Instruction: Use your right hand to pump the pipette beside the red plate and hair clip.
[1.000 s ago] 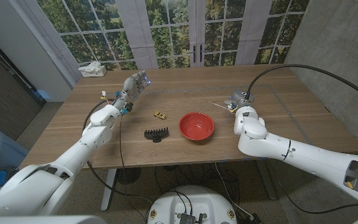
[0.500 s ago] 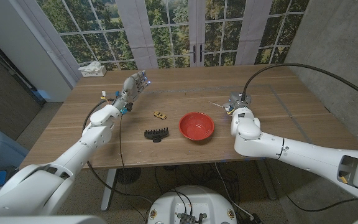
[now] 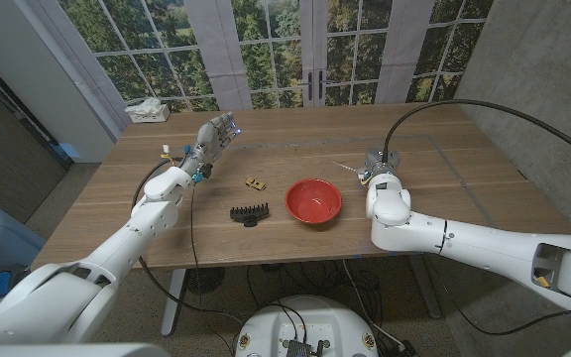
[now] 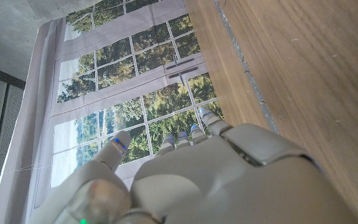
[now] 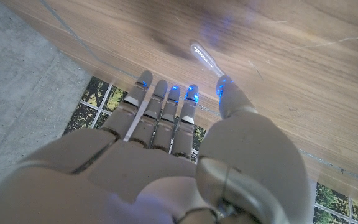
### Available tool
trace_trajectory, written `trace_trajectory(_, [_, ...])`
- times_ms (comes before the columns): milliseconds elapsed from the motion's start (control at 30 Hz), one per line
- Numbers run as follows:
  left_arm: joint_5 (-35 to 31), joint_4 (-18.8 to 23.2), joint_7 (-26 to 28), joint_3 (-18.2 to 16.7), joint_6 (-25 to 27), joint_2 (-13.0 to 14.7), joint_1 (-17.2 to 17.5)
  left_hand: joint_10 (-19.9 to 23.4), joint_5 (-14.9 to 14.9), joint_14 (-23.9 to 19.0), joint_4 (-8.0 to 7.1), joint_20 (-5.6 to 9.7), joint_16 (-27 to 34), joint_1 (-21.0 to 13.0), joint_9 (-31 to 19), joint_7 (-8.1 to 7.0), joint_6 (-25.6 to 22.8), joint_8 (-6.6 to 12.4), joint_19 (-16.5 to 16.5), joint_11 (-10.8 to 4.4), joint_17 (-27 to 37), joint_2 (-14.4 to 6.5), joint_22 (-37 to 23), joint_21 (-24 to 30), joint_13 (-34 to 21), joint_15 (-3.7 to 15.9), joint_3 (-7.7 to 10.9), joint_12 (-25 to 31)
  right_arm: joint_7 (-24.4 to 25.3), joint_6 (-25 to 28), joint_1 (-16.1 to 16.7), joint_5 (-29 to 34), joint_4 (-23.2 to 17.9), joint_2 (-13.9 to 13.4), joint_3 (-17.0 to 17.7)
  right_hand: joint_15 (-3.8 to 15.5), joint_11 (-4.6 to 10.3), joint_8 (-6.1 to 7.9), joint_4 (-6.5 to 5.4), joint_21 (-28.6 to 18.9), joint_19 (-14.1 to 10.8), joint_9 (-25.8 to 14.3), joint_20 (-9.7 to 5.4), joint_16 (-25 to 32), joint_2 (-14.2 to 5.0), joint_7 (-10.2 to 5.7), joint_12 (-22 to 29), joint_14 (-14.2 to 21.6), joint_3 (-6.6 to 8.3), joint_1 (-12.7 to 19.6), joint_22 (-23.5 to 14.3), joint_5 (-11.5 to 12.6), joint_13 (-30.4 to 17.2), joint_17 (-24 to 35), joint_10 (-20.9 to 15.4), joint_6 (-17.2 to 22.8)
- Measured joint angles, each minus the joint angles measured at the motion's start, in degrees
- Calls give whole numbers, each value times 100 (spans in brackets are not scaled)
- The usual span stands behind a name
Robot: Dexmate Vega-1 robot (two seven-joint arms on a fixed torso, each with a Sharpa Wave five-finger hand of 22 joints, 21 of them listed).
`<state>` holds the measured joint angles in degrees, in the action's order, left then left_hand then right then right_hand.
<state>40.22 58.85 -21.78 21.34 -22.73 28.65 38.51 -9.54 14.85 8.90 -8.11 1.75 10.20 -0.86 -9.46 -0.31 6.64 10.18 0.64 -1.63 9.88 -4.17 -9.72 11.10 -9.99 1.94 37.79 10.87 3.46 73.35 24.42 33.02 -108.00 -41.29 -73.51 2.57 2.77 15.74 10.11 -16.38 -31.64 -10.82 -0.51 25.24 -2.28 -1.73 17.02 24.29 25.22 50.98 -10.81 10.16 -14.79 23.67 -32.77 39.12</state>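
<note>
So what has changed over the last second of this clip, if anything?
The right arm has swung inward toward the round red plate, its elbow sliding toward picture left, while the right hand stays near the thin clear pipette without yet holding it. Unchanged: the left hand, raised and holding nothing, the black hair clip, the small tan object and the plate.

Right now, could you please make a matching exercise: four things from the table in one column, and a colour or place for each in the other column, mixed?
Things:
1. plate
2. hair clip
3. pipette
4. tissue box

Descriptions:
A. black
B. far left corner of the table
C. red
D. clear, in front of the right hand

Pairs: 1-C, 2-A, 3-D, 4-B
</note>
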Motion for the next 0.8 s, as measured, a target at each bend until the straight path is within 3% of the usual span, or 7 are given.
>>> trace_trajectory(367, [1,64,36,0,31,21,35,-21,0,0,0,0,0,0,0,-31,-31,0,0,21,0,0,0,0,0,0,0,0,-1,-80,-28,35,202,50,-69,10,-31,0,-35,0,-51,0,30,65,46,-2,44,9,-115,45,1,1,-53,92,-30,60])
trace_trajectory(800, [5,117,54,0,63,45,64,-21,0,0,0,0,0,0,0,-31,-30,0,0,21,14,0,0,0,0,0,0,0,-24,-145,3,76,479,157,-103,20,63,40,-40,-43,-90,1,-9,253,21,-86,88,81,-167,220,-27,1,-106,256,-186,225])
